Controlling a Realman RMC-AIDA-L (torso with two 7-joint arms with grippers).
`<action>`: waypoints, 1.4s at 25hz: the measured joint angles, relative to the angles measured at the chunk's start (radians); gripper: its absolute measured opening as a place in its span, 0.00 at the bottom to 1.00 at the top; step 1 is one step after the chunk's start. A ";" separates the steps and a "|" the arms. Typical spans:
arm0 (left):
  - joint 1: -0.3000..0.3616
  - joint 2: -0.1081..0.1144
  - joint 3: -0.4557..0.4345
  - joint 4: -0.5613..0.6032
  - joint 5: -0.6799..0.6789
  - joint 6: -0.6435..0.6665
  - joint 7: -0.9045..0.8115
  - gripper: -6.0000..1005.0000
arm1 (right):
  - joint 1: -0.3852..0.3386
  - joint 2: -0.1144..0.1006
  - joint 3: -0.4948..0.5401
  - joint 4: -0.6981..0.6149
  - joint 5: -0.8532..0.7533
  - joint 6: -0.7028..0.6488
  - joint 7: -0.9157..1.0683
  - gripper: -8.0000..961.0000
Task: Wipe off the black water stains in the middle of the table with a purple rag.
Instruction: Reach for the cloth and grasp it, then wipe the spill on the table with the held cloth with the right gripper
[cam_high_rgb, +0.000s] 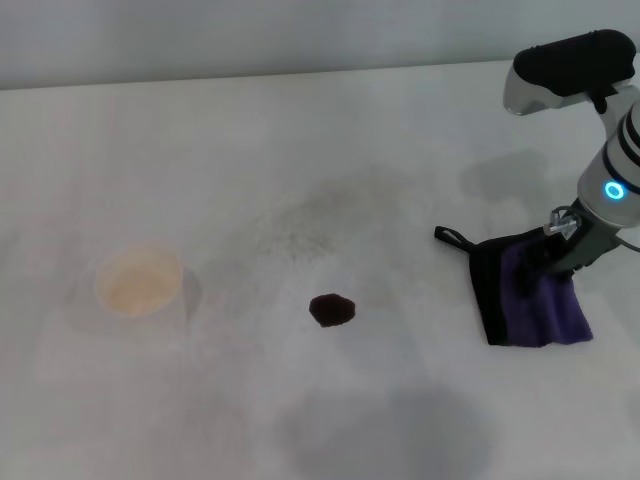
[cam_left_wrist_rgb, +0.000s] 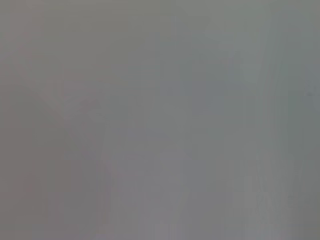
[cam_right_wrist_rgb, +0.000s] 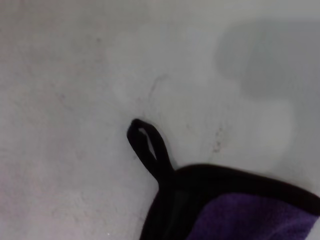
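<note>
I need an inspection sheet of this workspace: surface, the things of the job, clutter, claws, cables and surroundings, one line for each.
Surface: white table, matte, with a faint grey speckled smudge behind the stain.
Job's things: black water stain, one small dark blot near the middle, not wiped yet. Purple rag lies to its right, apart from it, black edging and loop pointing towards the stain.
Clutter: white paper cup, upright, left of the stain.
Claws: right claw is down on the rag's far edge; fingers hidden. Left claw: not in view.
Cables: a thin dark one at the right claw's wrist.
Surroundings: plain grey wall behind the table.
</note>
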 joint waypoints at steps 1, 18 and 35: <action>0.001 0.000 0.000 0.000 0.000 0.000 0.000 0.88 | -0.001 0.000 -0.002 -0.003 0.000 -0.003 -0.001 0.47; 0.001 -0.003 0.000 0.001 0.000 0.000 0.023 0.88 | 0.006 0.003 -0.117 -0.012 0.011 -0.041 0.002 0.37; 0.002 -0.004 0.000 0.001 0.000 -0.001 0.023 0.88 | 0.006 0.008 -0.203 0.085 0.118 -0.065 0.005 0.11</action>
